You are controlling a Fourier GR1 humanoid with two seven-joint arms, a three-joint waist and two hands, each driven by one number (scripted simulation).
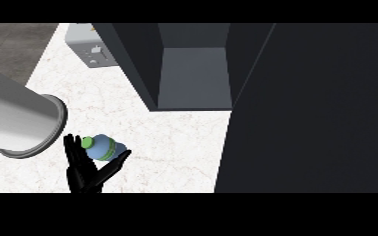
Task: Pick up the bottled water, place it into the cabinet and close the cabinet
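Bottled water: the bottled water [102, 148] sits at the lower left of the head view, just beyond a black hand, and seems to rest on the pale tabletop [177, 135], though contact at its base is hidden.
Hand: the left hand [83, 172] comes up from the lower edge with fingers straight on the bottle's left and the thumb [117, 162] spread on its right; it brackets the bottle but has not curled round it, so I read it as open.
Key relation: the bottle lies directly ahead of this hand, in the gap between fingers and thumb; its long axis looks near level across the view, tipped up a little toward the left, with the cap [88, 142] at that end.
Other hand: the right hand does not show.
Bottle make: light blue rounded body, green band about the middle, green cap; smooth, likely slick plastic.
Tabletop: white, faintly veined like marble, flat and matte.
Grey cylinder: a large pale cylinder [26, 117] with a round rim fills the left edge, just beside the bottle.
Cabinet: the cabinet [193, 75] stands farther off and to the right, dark-walled, its grey interior exposed; its open door [303, 110] is a broad dark panel filling the right side.
Far object: a small grey box [92, 45] with a switch-like detail lies beyond, upper left.
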